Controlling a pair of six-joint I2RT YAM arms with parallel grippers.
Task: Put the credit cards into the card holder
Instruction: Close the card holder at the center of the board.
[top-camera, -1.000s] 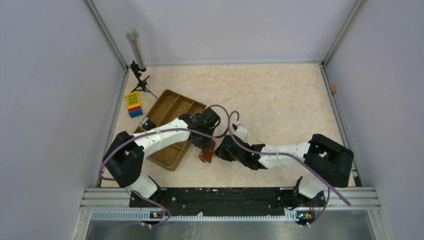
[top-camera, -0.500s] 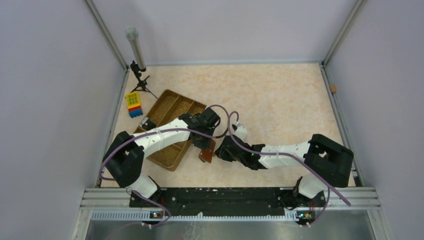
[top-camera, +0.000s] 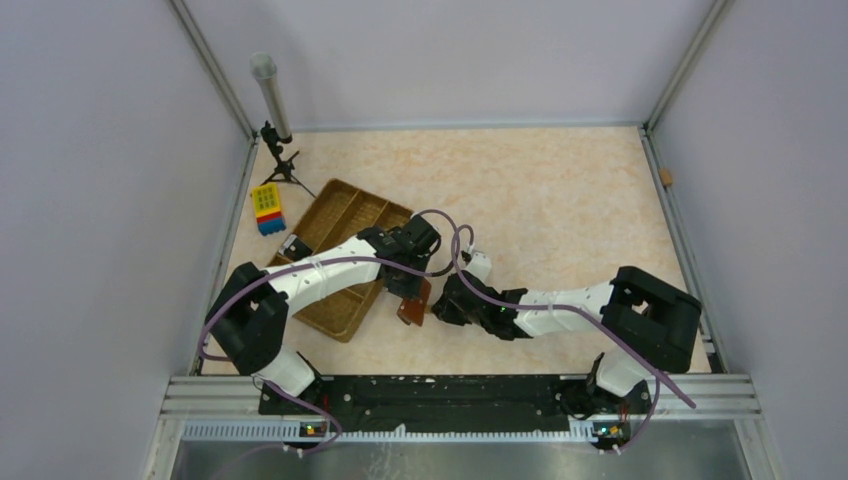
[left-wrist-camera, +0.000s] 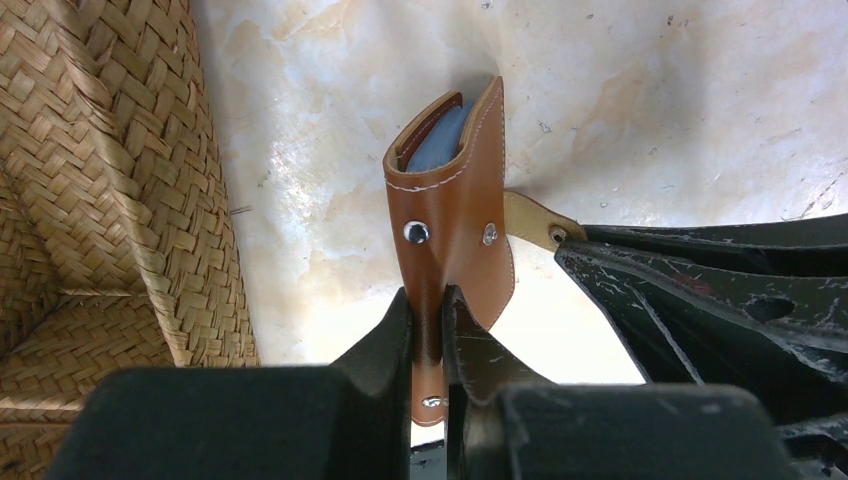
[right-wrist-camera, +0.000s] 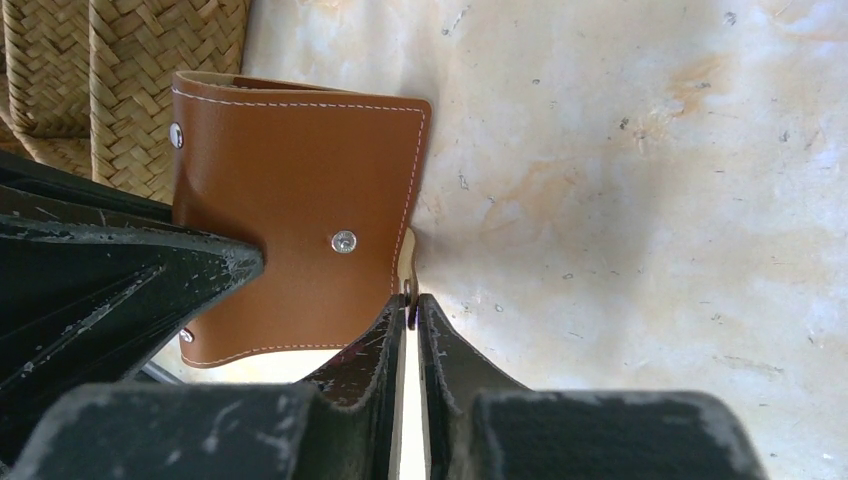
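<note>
Two robot arms meet over one small brown card holder (left-wrist-camera: 455, 225) toward the near edge of the bench (top-camera: 560, 200), left of its middle. The holder sits just beside the right-hand long side of a woven tray (top-camera: 335, 255). The left claw (left-wrist-camera: 430, 305) is closed narrow on the holder's lower flap, its black fingers (left-wrist-camera: 385, 345) pressed to either side of the leather. The right claw (right-wrist-camera: 408, 305) comes in from the other side with its jaws nearly together. It pinches the thin tan tab (left-wrist-camera: 535, 222) that sticks out of the holder's edge.

From the left wrist the holder is seen edge-on with its mouth gaping. A bluish-grey card (left-wrist-camera: 440, 140) sits inside the pocket, and only its curved top edge shows. From the right wrist the holder's flat face takes up the left part of the view, with white stitching round it and a metal snap near its edge. Whether the holder touches the bench or hangs just above it cannot be told.

A yellow-and-blue block (top-camera: 267, 208) lies by the left edge beyond the tray. A small black stand (top-camera: 283, 163) carrying a grey tube (top-camera: 271, 95) occupies the far left corner.
</note>
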